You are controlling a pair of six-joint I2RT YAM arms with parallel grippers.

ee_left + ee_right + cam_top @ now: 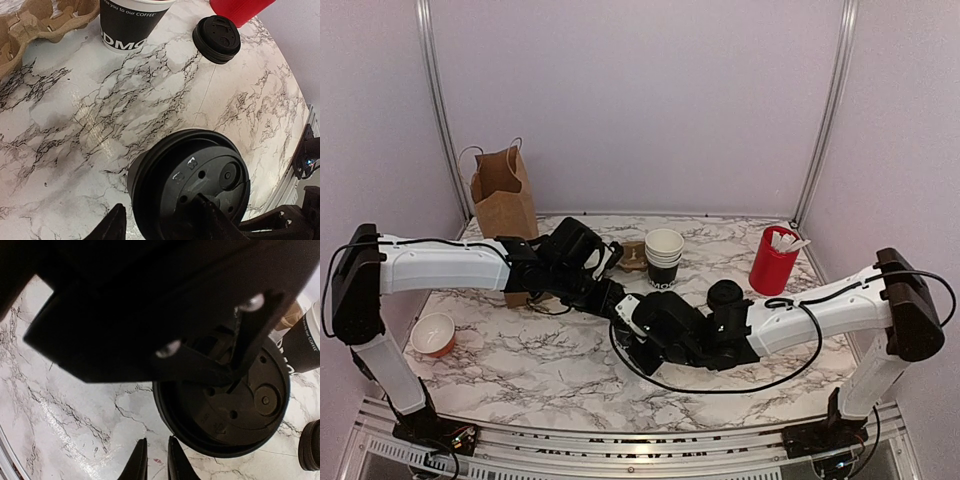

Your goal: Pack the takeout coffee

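The takeout coffee (pixel 190 185) is standing lidded at the middle of the desk (pixel 520 350), so capping is looking done. The paper bag (pixel 505 200) is sitting well apart at the far left, leaving the packing itself undone. The left gripper (pixel 162 222) is holding its jaws apart, 1 beside the cup and 1 over its lid, not visibly clamping; the right gripper (pixel 155 460) is showing jaws nearly together, empty, beside the cup.

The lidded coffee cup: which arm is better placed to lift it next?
Probably the left. The left gripper has its fingers spread at the lidded cup, one beside its wall. The right gripper sits beside the cup, fingers nearly together.
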